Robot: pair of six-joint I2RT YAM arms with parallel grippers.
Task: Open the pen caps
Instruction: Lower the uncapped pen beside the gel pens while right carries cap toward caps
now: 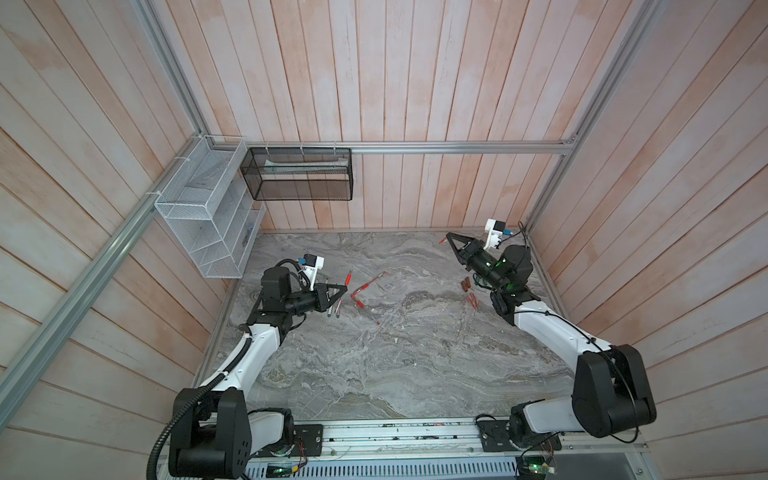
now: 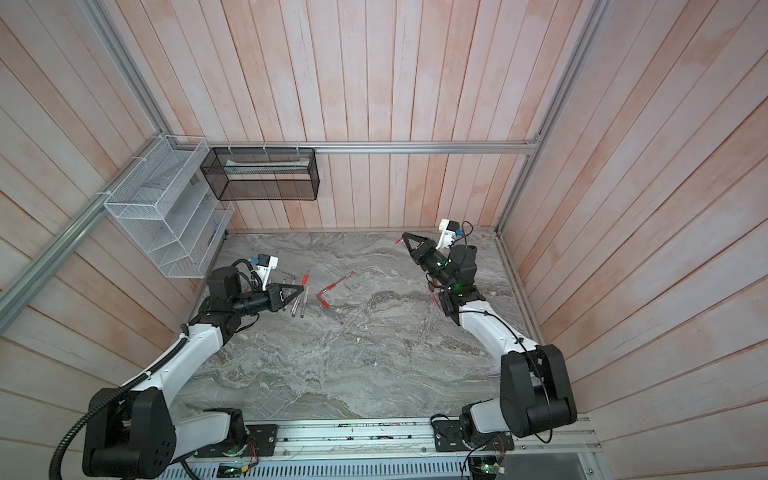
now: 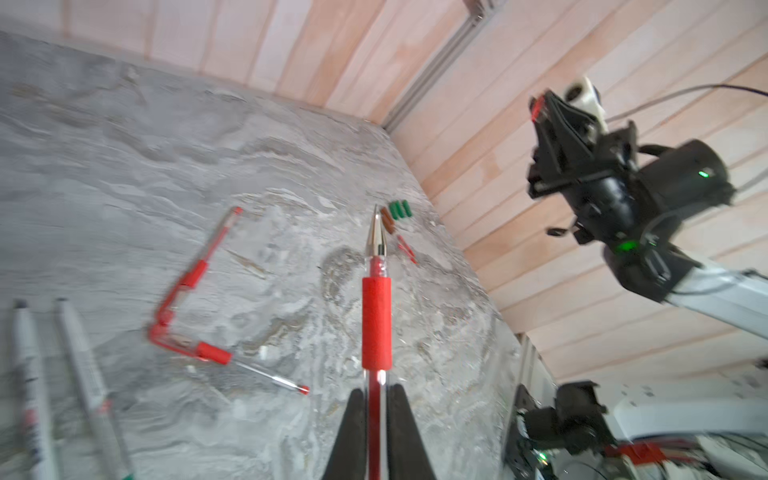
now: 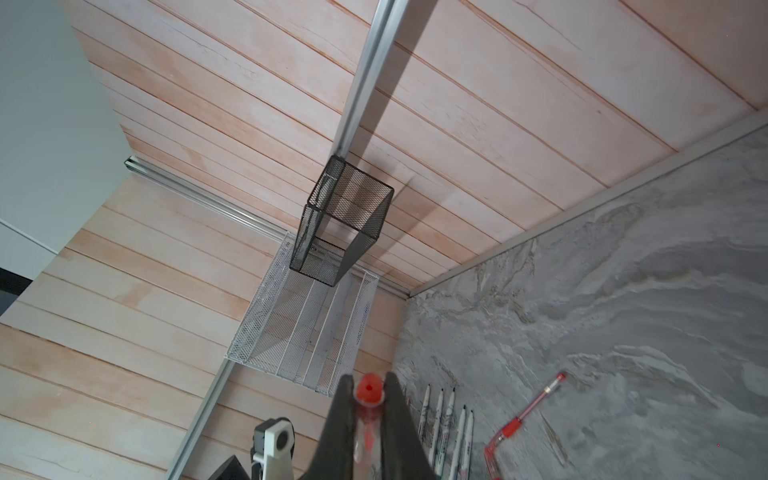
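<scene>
While the left gripper (image 3: 377, 390) is closed tight on the clear barrel of a red pen (image 3: 376, 324), the pen's metal tip stands bare, so this pen's cap is off. In a top view that gripper hovers well above the grey marble table (image 1: 415, 353), toward its left edge, just beside a few white markers (image 1: 338, 308).

The right gripper (image 4: 369, 380) hangs high near the table's far right corner, its jaws narrowed on a small red cap (image 4: 368, 392). Pen and cap are well apart.

Loose pen caps (image 1: 466, 284), brown and red, lie close to the right edge beneath that arm, and the left wrist view adds green caps (image 3: 400, 209) beside them. Two more red pens (image 1: 368, 284) lie in an L near the middle of the table. They appear to be capped, though blur leaves doubt.

The step in hand looks like the parting of pen and cap, which is done. Next, the right arm would probably need to lower and release its cap among the loose ones. The left would lay its pen down before either reaches for the L.
</scene>
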